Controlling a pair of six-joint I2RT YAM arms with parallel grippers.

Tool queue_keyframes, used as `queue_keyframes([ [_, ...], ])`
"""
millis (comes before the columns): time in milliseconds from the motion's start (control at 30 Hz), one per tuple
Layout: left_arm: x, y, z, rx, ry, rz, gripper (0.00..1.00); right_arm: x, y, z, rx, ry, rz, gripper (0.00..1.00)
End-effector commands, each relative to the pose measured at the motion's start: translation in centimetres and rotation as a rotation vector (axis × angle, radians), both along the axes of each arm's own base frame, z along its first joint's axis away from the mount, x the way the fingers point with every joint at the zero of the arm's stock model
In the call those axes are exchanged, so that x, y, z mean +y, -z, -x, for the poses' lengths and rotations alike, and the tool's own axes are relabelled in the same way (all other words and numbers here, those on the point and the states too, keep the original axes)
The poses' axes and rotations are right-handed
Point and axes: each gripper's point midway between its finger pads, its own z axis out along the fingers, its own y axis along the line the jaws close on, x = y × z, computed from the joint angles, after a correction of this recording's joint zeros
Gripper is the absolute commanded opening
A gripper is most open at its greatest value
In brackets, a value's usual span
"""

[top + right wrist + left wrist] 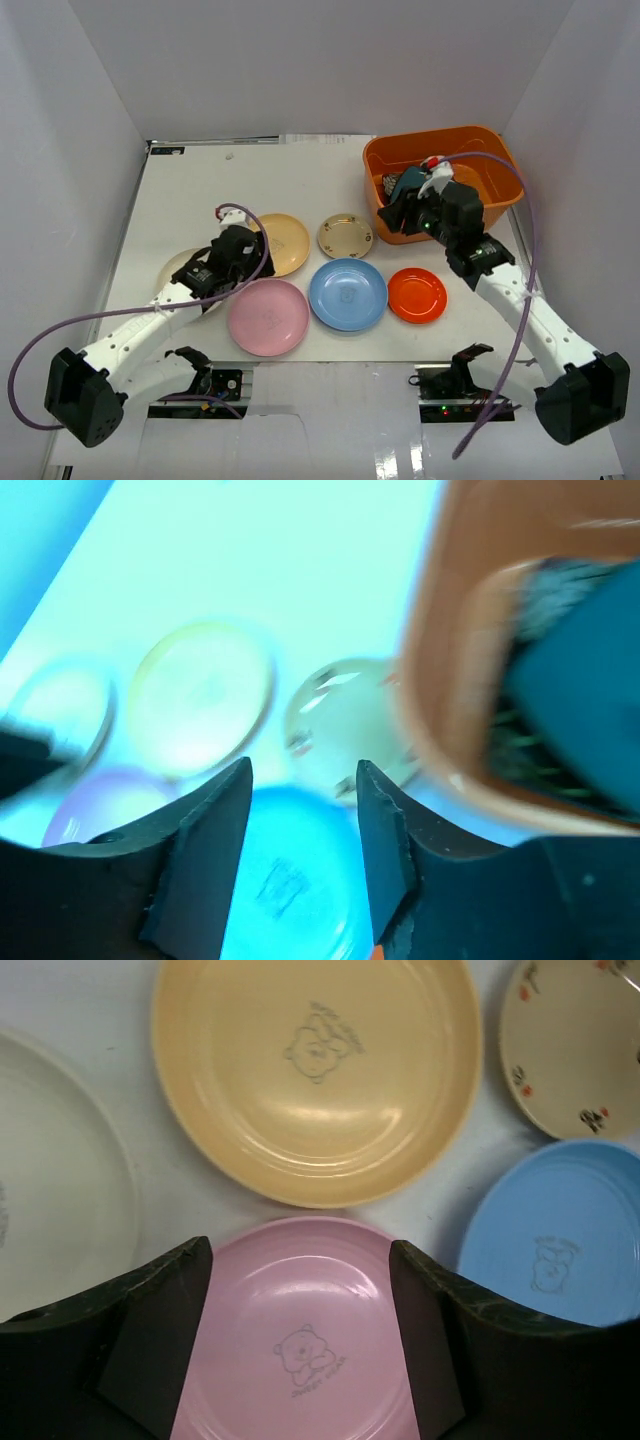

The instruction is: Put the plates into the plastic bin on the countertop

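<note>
The orange plastic bin (500, 185) stands at the back right of the white countertop (200, 190). A dark teal box-like thing lies in it, with a grey-and-white patterned thing beside it. My right gripper (398, 215) is open and empty by the bin's left wall; its blurred wrist view shows the gripper (300, 810) over the blue plate (290, 880), the bin (450, 680) at right. My left gripper (250, 262) is open and empty; its wrist view shows the gripper (300, 1290) above the pink plate (300, 1330), the yellow plate (315, 1070) beyond.
On the countertop lie the yellow plate (283, 243), a gold-rimmed tan plate (345, 236), the blue plate (347, 293), an orange-red plate (417, 295), the pink plate (267, 316) and a cream plate (178, 272) half under the left arm. White walls enclose three sides.
</note>
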Motion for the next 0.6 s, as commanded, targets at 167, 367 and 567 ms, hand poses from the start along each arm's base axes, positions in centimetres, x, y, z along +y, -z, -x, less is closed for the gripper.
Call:
queue_keyframes([
  [167,9.7,2.8,0.8,0.186,-0.382,0.042,0.76,8.6,7.3,12.8,0.089,-0.51,0.202,0.55],
  [367,10.1,3.8,1.6,0.252,-0.432,0.027,0.77,9.4,12.6,18.2,0.187,-0.683,0.315,0.69],
  [567,10.6,5.3,1.4,0.314,-0.442,-0.04,0.78,11.0,16.5,21.3,0.233,-0.812,0.415,0.7],
])
